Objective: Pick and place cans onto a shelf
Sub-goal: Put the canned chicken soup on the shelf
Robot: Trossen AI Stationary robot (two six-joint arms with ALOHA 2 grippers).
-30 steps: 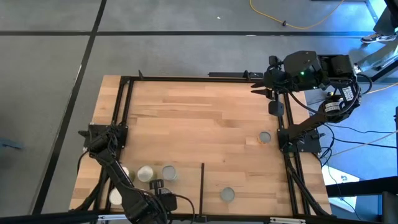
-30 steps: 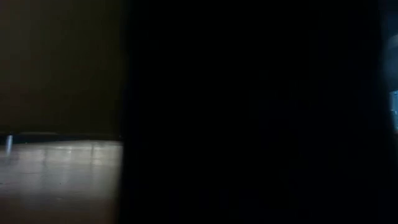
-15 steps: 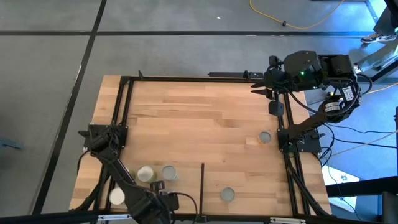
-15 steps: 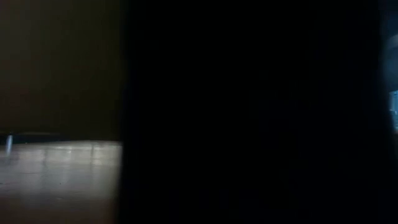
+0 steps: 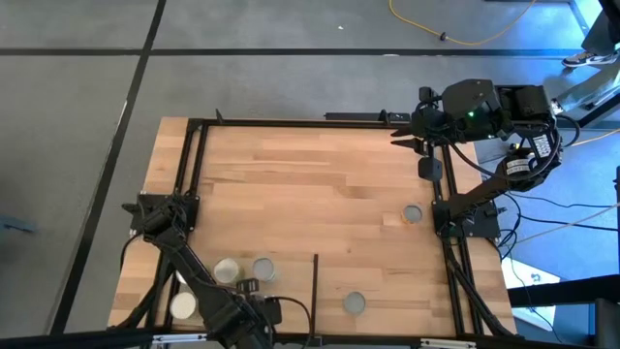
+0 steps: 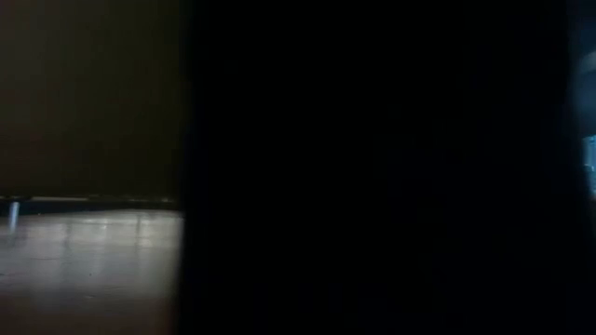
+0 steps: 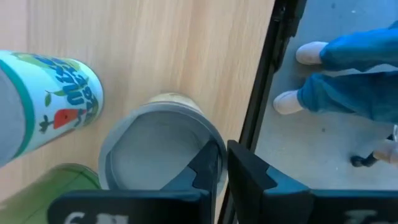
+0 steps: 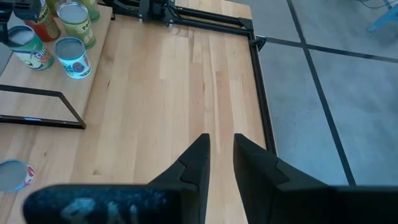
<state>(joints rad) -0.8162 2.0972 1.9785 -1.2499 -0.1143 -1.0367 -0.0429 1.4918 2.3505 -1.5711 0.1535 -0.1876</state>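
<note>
The left gripper (image 5: 248, 288) hangs at the near-left corner of the pale wood-plank shelf (image 5: 310, 184), its dark fingers (image 7: 208, 168) narrowly parted, one dipping inside the rim of a silver-topped can (image 7: 158, 152) without clamping it. The right gripper (image 5: 407, 136) waits at the far-right rail, its fingers (image 8: 198, 163) slightly apart, grasping nothing.

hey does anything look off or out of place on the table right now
One thing: the low view is almost wholly blocked by something dark close to the lens, so it shows only a strip of the table. Otherwise the cans stand upright on the wood top, nothing spilled. The left gripper hovers beside them; the right gripper waits at the far rail.
</note>
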